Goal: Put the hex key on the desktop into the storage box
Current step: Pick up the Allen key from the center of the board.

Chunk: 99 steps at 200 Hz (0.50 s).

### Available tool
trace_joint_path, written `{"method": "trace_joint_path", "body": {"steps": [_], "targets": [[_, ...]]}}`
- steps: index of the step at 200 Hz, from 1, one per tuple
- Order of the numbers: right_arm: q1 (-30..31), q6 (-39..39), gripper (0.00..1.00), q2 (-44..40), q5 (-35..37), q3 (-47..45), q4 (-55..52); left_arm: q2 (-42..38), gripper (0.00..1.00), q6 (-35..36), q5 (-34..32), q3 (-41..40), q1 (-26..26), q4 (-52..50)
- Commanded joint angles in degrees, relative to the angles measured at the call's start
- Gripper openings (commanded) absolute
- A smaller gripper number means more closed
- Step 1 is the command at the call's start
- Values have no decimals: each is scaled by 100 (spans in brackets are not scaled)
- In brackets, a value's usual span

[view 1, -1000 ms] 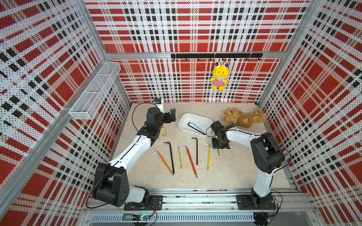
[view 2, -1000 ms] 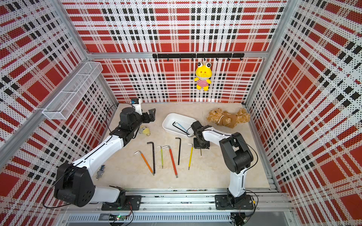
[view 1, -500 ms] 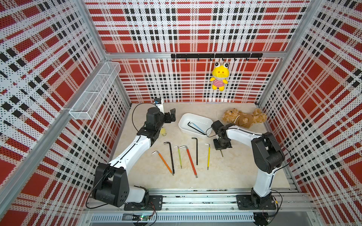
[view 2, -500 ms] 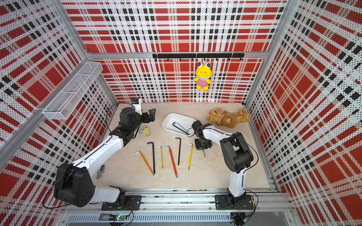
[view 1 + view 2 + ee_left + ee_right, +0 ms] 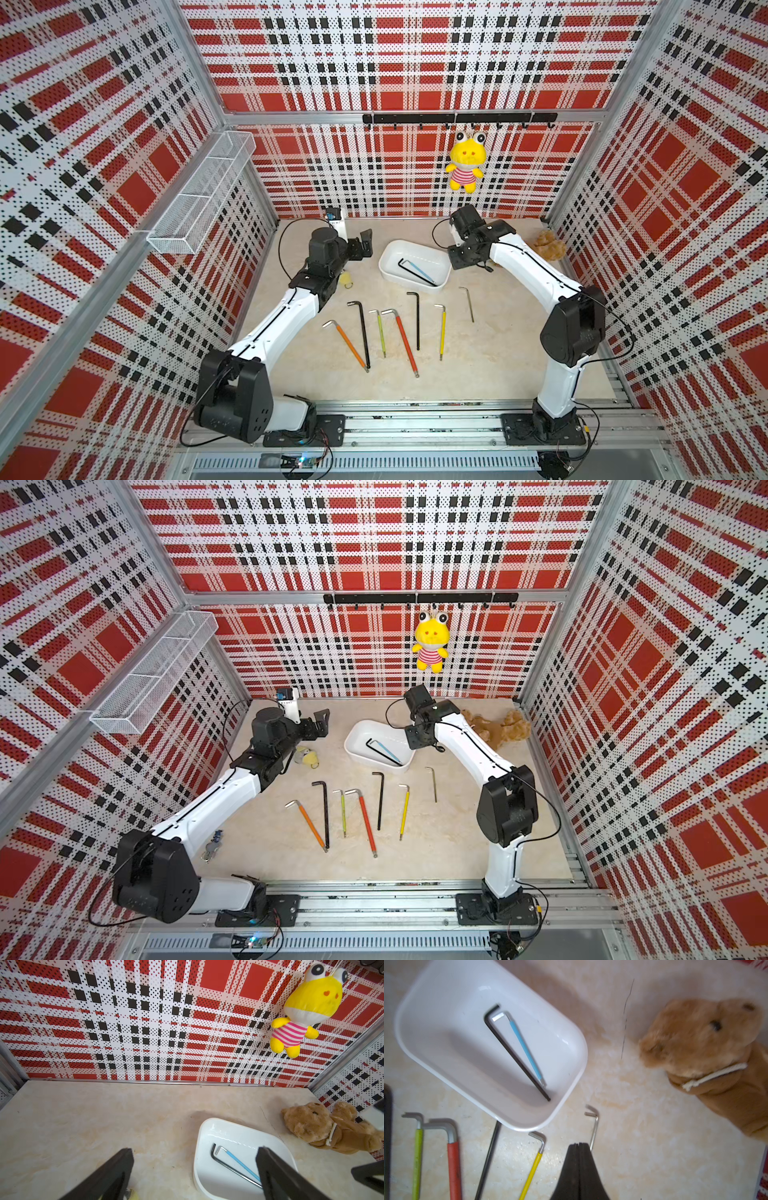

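Several hex keys lie in a row on the desktop (image 5: 478,365): orange (image 5: 349,345), long black (image 5: 364,332), green (image 5: 381,332), red (image 5: 404,343), black (image 5: 417,320), yellow (image 5: 442,332) and a small bare silver one (image 5: 468,305) (image 5: 595,1128). The white storage box (image 5: 388,259) (image 5: 582,1064) holds a black key (image 5: 517,1055) and a blue key (image 5: 525,1051). My right gripper (image 5: 487,267) (image 5: 579,1144) hangs shut and empty above the desktop, right of the box, over the silver key's shaft. My left gripper (image 5: 365,245) (image 5: 194,1149) stands open and empty left of the box.
A brown teddy bear (image 5: 548,245) lies at the back right. A yellow frog plush (image 5: 465,166) hangs on the back wall. A wire basket (image 5: 203,195) is fixed to the left wall. A small yellow toy (image 5: 307,756) lies beside the left arm.
My right gripper was down on the desktop at the small silver key; it has risen and drawn back toward the rear wall, still shut, and the key stays on the desktop. The left arm is still.
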Motion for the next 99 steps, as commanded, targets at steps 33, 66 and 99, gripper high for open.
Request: {"method": "trace_joint_path", "body": {"steps": [33, 66, 99], "targets": [[-333, 375, 58, 157, -92, -974, -214, -124, 99, 50, -116, 128, 28, -5], [-593, 644, 58, 38, -432, -1931, 226, -32, 99, 24, -2, 175, 33, 12], [-596, 771, 53, 172, -532, -2340, 515, 1, 99, 6, 34, 172, 32, 13]]}}
